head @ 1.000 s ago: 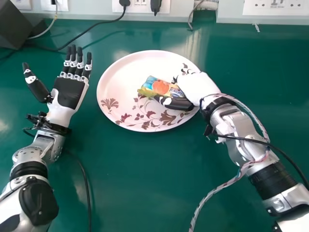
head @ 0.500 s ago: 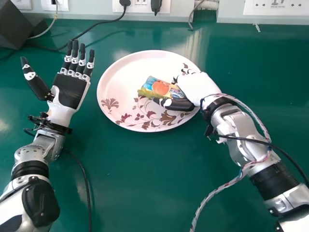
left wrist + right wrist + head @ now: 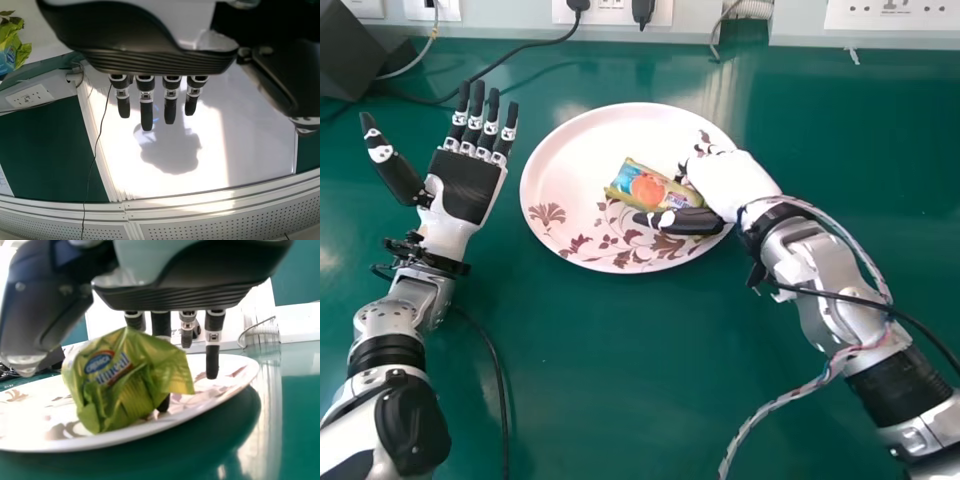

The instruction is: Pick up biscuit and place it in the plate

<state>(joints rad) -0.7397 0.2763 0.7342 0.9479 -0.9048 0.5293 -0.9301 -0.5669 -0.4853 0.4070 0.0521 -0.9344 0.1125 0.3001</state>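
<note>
on the green table [image 3: 600,380] sits a flowered plate [image 3: 585,135]. beside it, the left hand [image 3: 467,188] is palm up, fingers spread. over its right side, the right hand [image 3: 728,182] is open, thumb and fingers apart. the biscuit [image 3: 645,187] rests on the plate.

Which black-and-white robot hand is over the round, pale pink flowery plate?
The right hand: it's over the plate, beside the shiny yellow-green biscuit packet. The left hand is off the plate.
</note>
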